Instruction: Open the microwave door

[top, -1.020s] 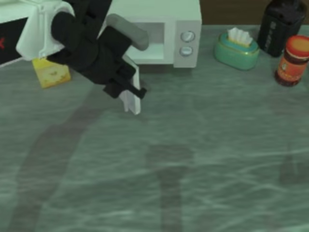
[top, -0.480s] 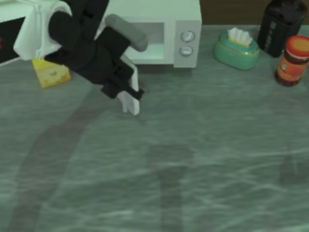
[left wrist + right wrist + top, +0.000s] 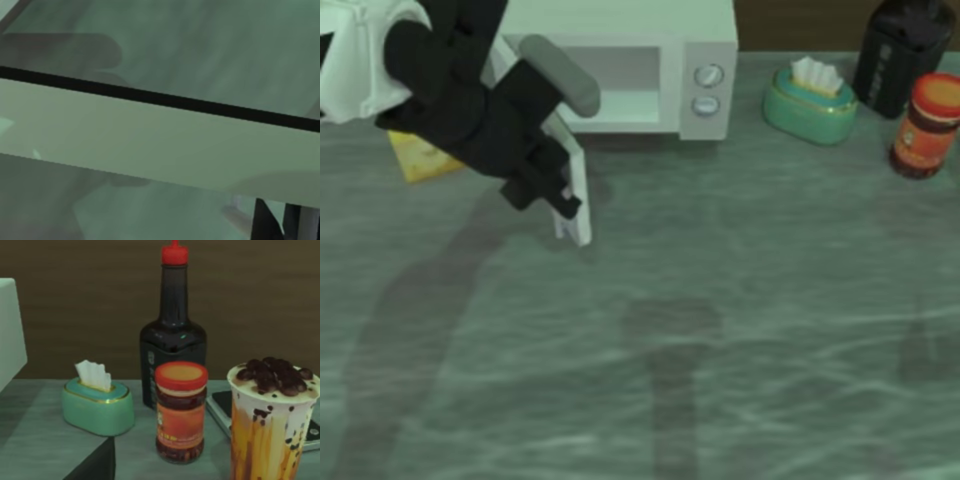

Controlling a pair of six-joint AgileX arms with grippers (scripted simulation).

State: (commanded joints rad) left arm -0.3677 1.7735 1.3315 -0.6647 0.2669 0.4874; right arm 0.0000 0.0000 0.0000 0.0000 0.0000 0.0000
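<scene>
Door (image 3: 576, 195) swung wide off microwave (image 3: 660, 60); left hand (image 3: 558, 200) pinching door's outer edge.

Grey-green marbled table (image 3: 770, 330) under soft light, dark brown panelled wall (image 3: 260, 300) behind.

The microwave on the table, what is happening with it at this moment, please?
The left gripper is at the free edge of the microwave door, near the top view's left. The door stands swung well out from the microwave, so the cavity is open to view. The right arm does not show in the top view; its wrist camera looks at the tissue box, a sauce bottle, a jar and a drink cup at the table's right.
</scene>
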